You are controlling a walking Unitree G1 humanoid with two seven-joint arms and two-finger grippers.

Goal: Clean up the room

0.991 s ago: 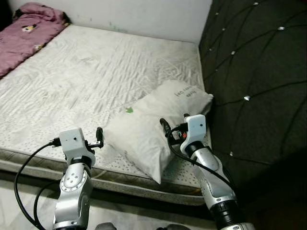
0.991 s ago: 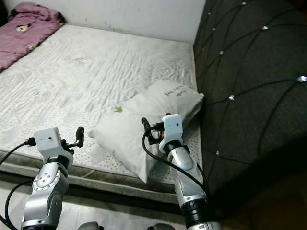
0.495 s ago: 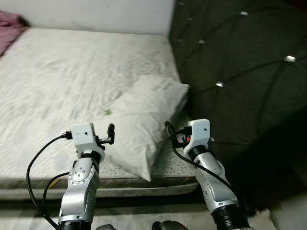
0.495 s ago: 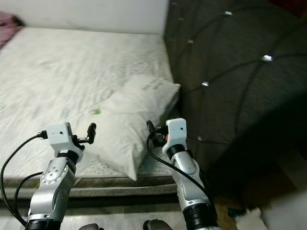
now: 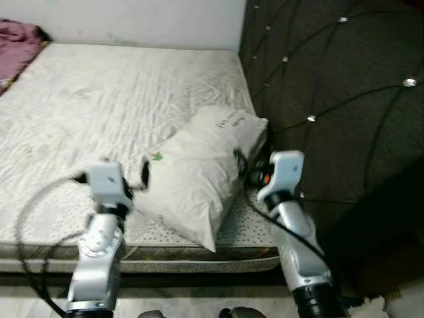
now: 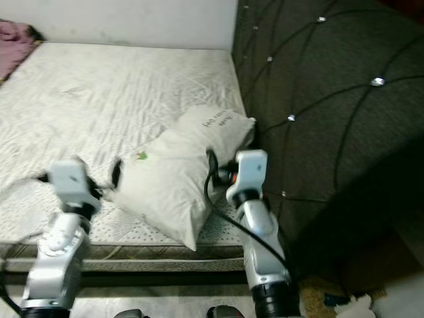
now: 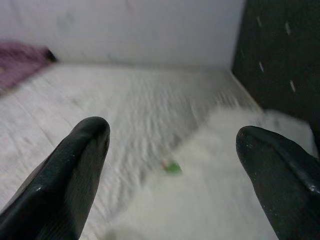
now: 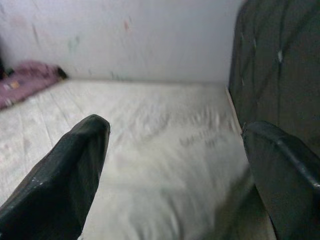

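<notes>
Flanking the white rumpled pillow (image 5: 199, 175) on the bare mattress (image 5: 99, 106), left tool (image 5: 142, 177) and right tool (image 5: 244, 165) gape; next, close in together.

Soft even light, slight motion blur.

Illegible dark print on pillow (image 5: 199, 169)

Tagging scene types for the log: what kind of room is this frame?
Most likely a bedroom. A bare white mattress fills the view, a white pillow lies on it near the dark tufted headboard, and a purple blanket is bunched at the far corner.
</notes>
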